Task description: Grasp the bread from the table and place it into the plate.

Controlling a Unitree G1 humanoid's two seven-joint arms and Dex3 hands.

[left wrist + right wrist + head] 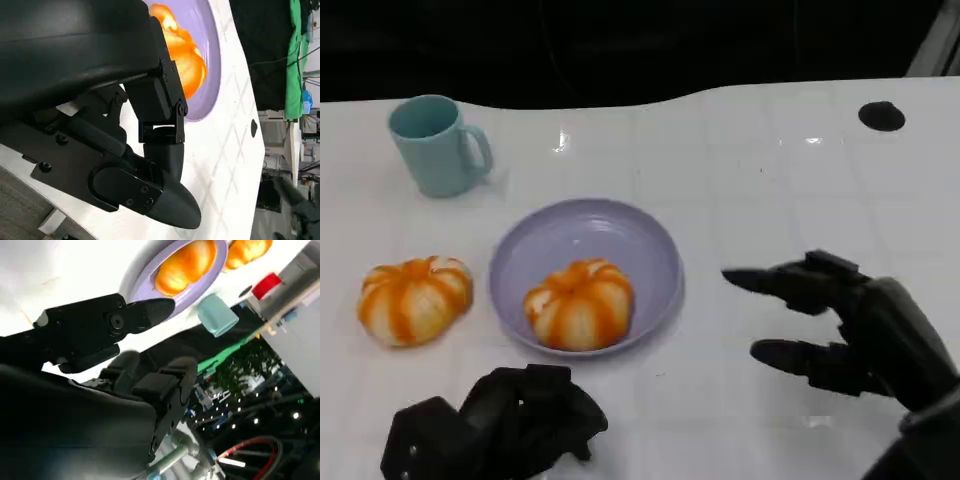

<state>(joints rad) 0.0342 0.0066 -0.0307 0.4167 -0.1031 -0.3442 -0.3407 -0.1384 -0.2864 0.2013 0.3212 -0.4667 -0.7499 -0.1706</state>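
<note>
Right hand [840, 325]: empty, fingers spread and pointing toward the plate [660, 250] from the side, hovering just above the table [770, 160]. Left hand [495, 425]: low at the near edge, fingers curled in on nothing, just in front of the plate.

One bread [580, 303] already in the plate, toward its near side. Second bread [415, 298] out on the table, just beside the plate's left rim, apart from both hands. Blue mug [438, 145] farther back, above that loose bread.

Risks, as judged from this layout: reaching for the loose bread with the curled left hand without first opening the fingers, and so knocking or rolling the bread away. Approaching across the plate and clipping its rim, sliding the plate or tipping the bread out. Setting a second bread on the first, with a likely roll-off over the shallow rim. Sweeping too far back and bumping the mug. Squeezing soft bread too hard and crushing it.
</note>
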